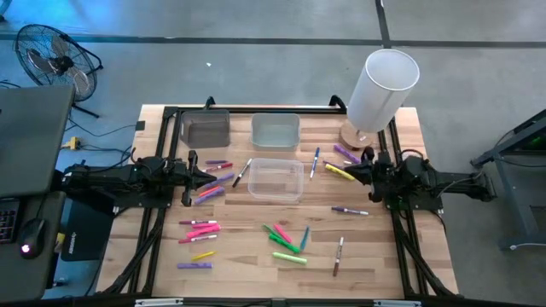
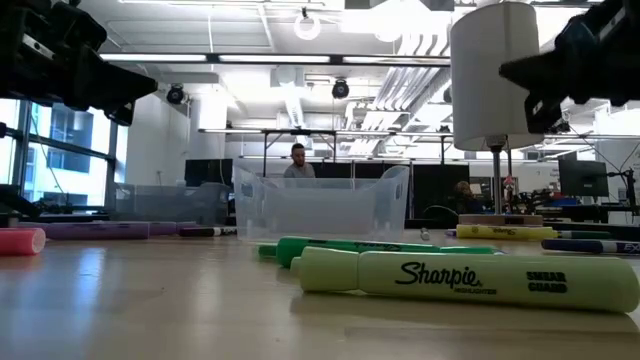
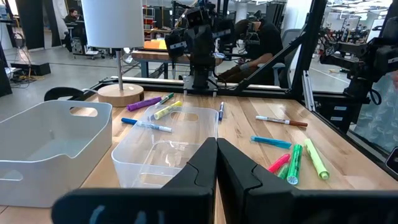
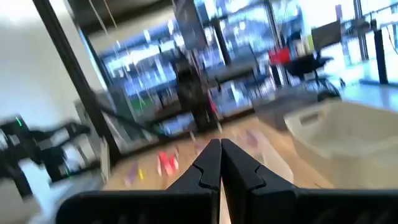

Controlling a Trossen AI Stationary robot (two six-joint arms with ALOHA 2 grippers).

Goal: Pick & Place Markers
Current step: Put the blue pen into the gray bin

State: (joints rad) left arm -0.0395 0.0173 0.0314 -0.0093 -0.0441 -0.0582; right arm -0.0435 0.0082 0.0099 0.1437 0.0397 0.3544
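Lying scattered: some two dozen markers (image 1: pixel 287 257), three bins (image 1: pixel 275 180).

Bins and a lamp on the wooden table (image 1: pixel 256 256)

Beside the clear bin (image 1: pixel 276 180) sit a pale bin (image 1: pixel 275 130) and a grey bin (image 1: pixel 207 129); a white-shaded lamp (image 1: pixel 380 87) stands farther off.
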